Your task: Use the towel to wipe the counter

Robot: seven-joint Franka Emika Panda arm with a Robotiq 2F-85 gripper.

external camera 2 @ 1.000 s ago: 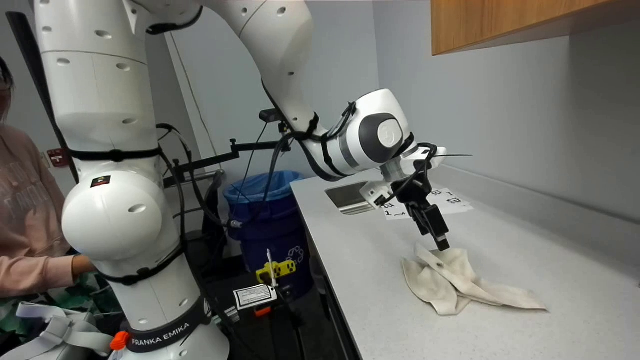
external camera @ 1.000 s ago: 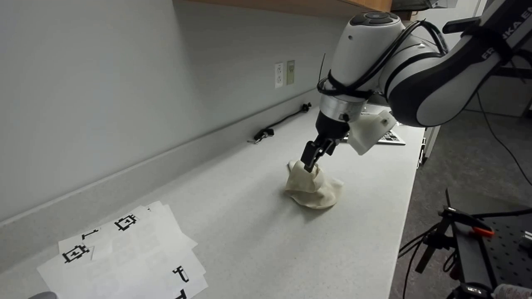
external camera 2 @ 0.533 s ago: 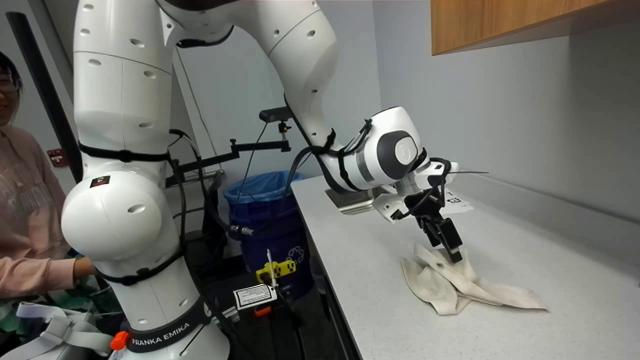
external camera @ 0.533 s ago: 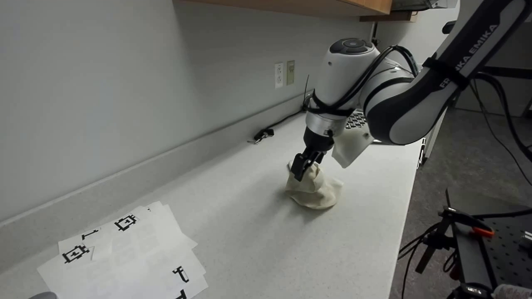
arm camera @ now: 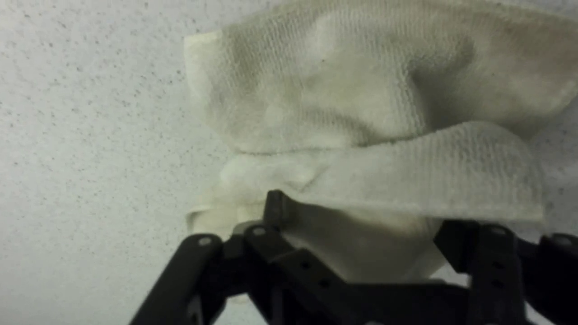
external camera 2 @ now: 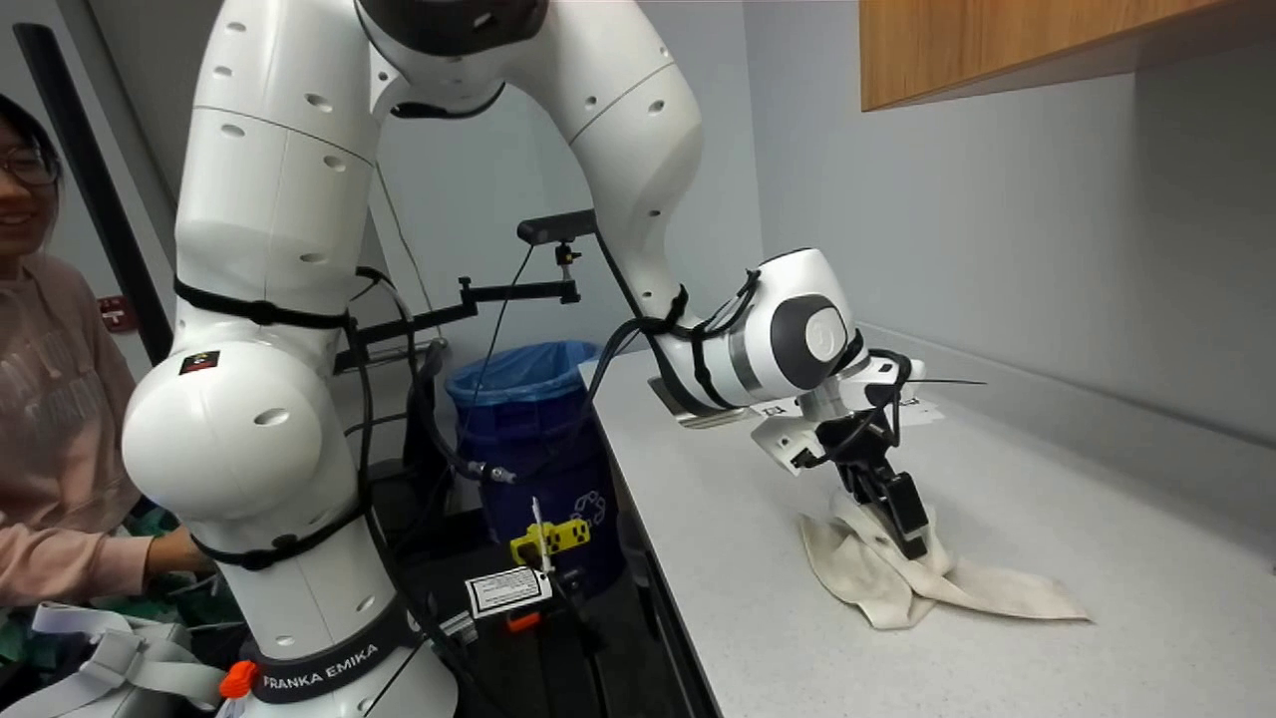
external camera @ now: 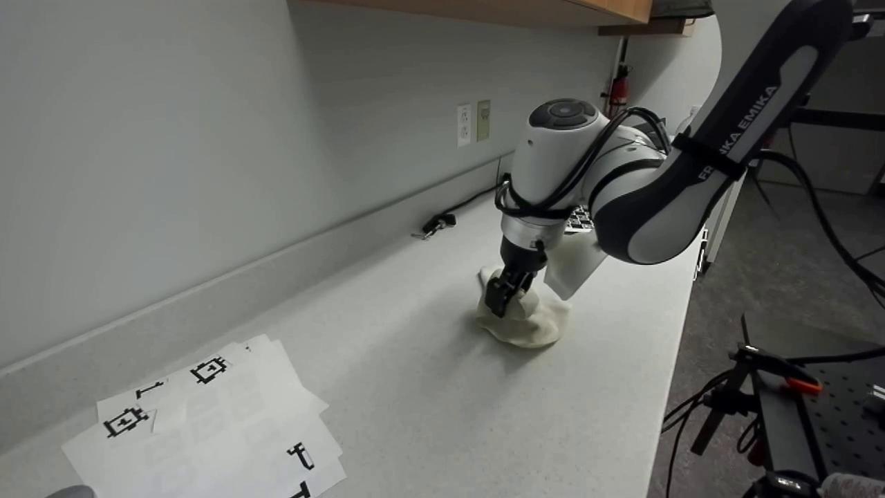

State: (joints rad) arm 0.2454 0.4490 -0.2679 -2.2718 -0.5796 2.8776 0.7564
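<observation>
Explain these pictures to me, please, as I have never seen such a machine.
The machine is a white-and-black Franka Emika robot arm. Two pictures look on from outside the robot, from different places; the close-up is taken from its wrist, with the black jaws at the bottom. On the counter lies a crumpled cream towel; in an exterior view, paper sheets with black markings and a black cable also show. A person is partly in view. The jaws stand apart with towel showing between them, so nothing seems to be held yet. The job is to wipe the counter with that towel.
</observation>
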